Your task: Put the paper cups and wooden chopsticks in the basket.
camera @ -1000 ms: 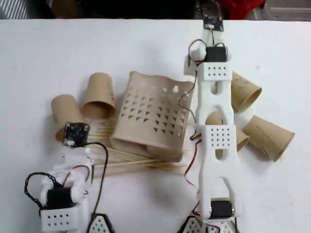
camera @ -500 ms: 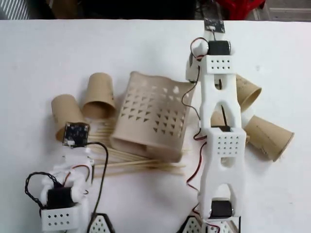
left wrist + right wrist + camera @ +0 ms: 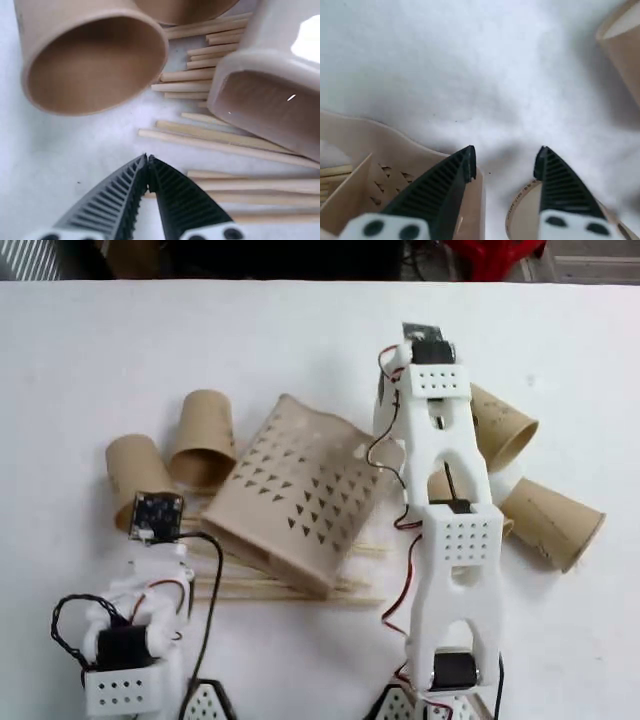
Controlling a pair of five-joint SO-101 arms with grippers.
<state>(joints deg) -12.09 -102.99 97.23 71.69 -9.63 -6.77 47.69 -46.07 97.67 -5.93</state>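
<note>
The perforated beige basket (image 3: 295,490) lies on its side mid-table, turned at a slant. Wooden chopsticks (image 3: 300,585) are spread under and beside it. Two paper cups (image 3: 135,470) (image 3: 205,435) lie to its left, and others (image 3: 505,425) (image 3: 555,520) to its right. My right gripper (image 3: 505,160) is open at the basket's rim (image 3: 380,145), one finger by the rim corner, with a cup edge (image 3: 520,210) just below. My left gripper (image 3: 147,167) is shut and holds nothing, just short of the chopsticks (image 3: 225,145), with a cup mouth (image 3: 90,60) and the basket (image 3: 270,95) ahead.
The right arm (image 3: 450,530) stretches across the table's right half and covers a third cup (image 3: 438,485). The left arm (image 3: 130,640) sits folded at the near left. Bare white table lies beyond the cups at the far side.
The right arm has drawn back and to the left against the basket's rim. The basket has swung clockwise and shifted left over the chopsticks. The left arm has not moved.
</note>
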